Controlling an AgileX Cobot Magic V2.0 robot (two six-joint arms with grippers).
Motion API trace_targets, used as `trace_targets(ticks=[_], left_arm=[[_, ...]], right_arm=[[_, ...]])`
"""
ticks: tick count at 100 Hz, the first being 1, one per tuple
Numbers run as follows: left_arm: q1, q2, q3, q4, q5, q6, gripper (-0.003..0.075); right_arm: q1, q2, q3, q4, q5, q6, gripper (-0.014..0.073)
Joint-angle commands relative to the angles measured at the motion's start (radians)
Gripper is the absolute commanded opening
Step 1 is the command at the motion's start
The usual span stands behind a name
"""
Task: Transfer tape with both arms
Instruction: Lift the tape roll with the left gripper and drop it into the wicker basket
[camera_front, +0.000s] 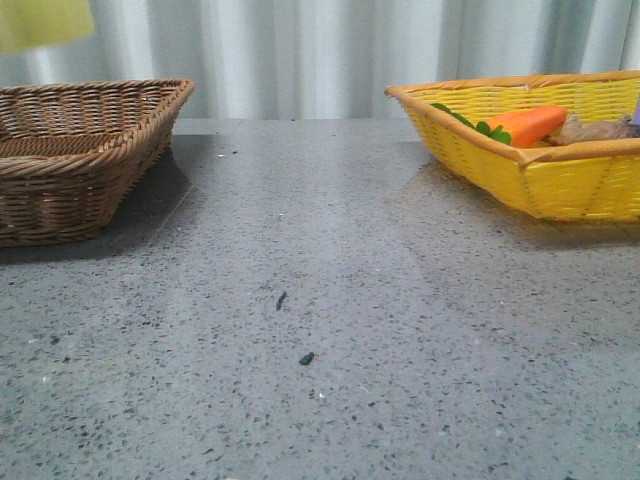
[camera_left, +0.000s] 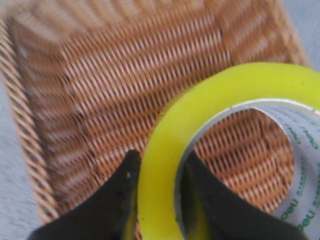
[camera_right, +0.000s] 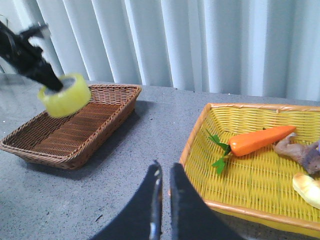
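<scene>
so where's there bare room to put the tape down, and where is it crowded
The brown wicker basket is bare inside, right below the tape that the left gripper holds. The grey table between the two baskets is also open, bar small dark specks. The yellow basket is crowded at its far side: carrot toy and other items.

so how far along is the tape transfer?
Handover looks done: the right end effector is nearly shut with nothing in it. In hand: the left end effector grips the tape by its wall, above the brown wicker basket. Left: lowering and releasing it.
</scene>
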Motion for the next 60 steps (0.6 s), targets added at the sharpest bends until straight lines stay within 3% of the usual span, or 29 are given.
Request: trace_targets(ticks=[1, 18, 44, 60], left_arm=[[0.001, -0.034, 0.048, -0.034, -0.056, -0.018, -0.002], [0.001, -0.026, 0.147, -0.034, -0.104, -0.032, 0.0018], [0.001, -0.028, 0.149, -0.048, -0.119, -0.04, 0.0344], [0.001, -0.062, 0.149, -0.076, -0.121, -0.04, 0.0375]], right_arm=[[-0.006, 0.021, -0.02, -0.021, -0.09, -0.002, -0.0048], [-0.006, 0.021, -0.02, -0.031, -0.088, -0.002, -0.0048], [-0.006, 0.021, -0.02, -0.031, -0.086, -0.002, -0.0048], [-0.006, 0.021, -0.02, -0.031, -0.086, -0.002, -0.0048]])
